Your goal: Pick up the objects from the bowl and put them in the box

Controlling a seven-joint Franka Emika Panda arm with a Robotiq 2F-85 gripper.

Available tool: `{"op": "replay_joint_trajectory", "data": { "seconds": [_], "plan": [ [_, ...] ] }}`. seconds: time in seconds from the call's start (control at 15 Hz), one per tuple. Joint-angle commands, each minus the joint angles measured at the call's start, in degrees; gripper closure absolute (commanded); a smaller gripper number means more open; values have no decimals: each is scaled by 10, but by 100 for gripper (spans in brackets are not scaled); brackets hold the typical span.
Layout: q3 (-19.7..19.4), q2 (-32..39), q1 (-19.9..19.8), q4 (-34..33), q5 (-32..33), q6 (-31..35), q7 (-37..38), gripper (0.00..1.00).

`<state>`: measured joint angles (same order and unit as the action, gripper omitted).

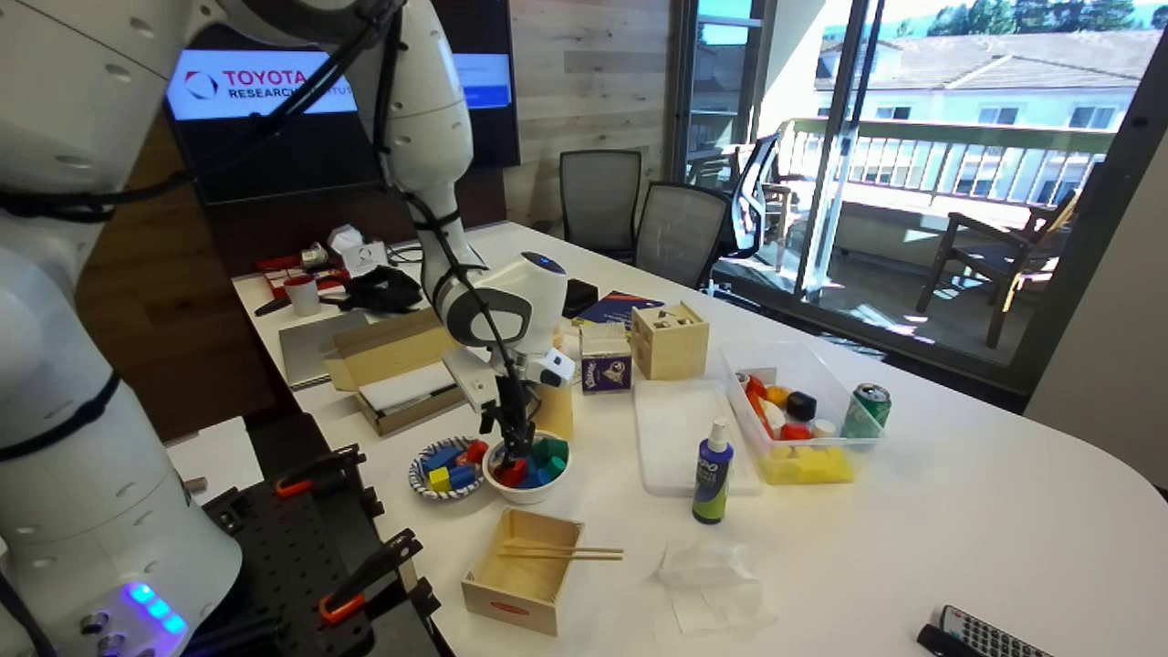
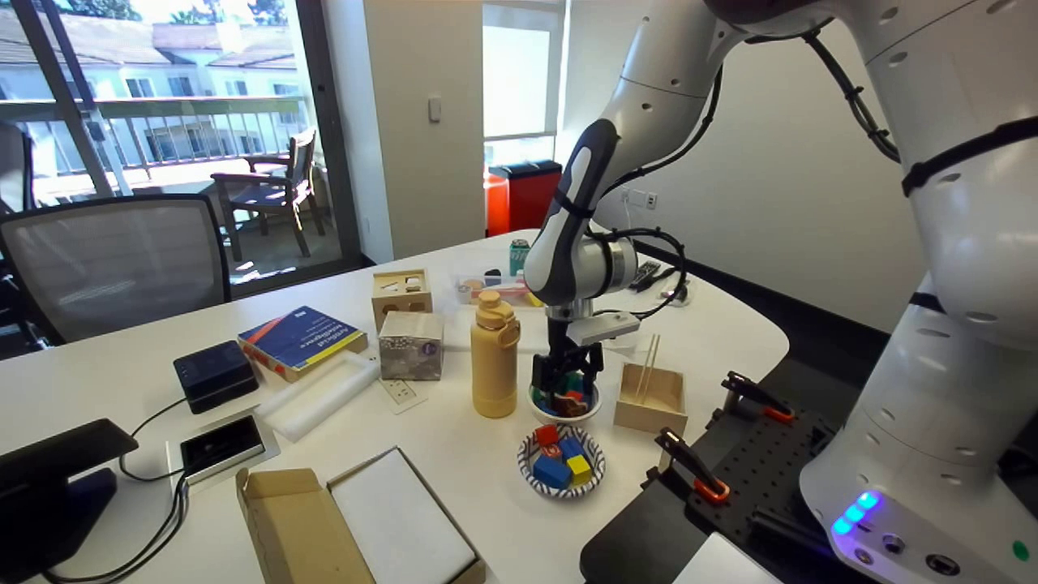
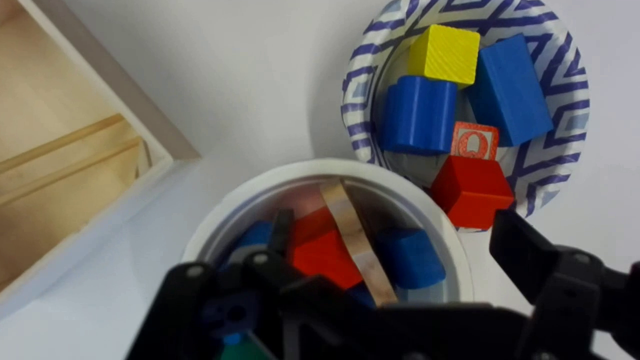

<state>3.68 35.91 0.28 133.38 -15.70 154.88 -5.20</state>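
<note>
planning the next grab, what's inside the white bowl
The white bowl holds at least one red block, a tan piece, blue pieces and green pieces. The gripper blocks part of the wrist view, and anything beneath these is hidden.

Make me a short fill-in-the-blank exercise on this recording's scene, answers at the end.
1. At the white bowl, the gripper is not shut but ____.
2. Exactly two plain ____ blocks show in the patterned bowl.
3. Exactly ____ thin sticks lean in the low wooden box.
Missing words: open; blue; two.
</note>
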Motion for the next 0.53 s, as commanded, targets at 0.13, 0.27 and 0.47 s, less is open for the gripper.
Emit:
{"op": "replay_joint_trajectory", "data": {
  "seconds": [0.13, 0.27, 0.47],
  "plan": [
    [13, 31, -18, -32, 14, -8, 16, 0],
    [12, 31, -17, -32, 15, -7, 16, 10],
    [12, 26, -19, -27, 16, -6, 14, 42]
  ]
}}
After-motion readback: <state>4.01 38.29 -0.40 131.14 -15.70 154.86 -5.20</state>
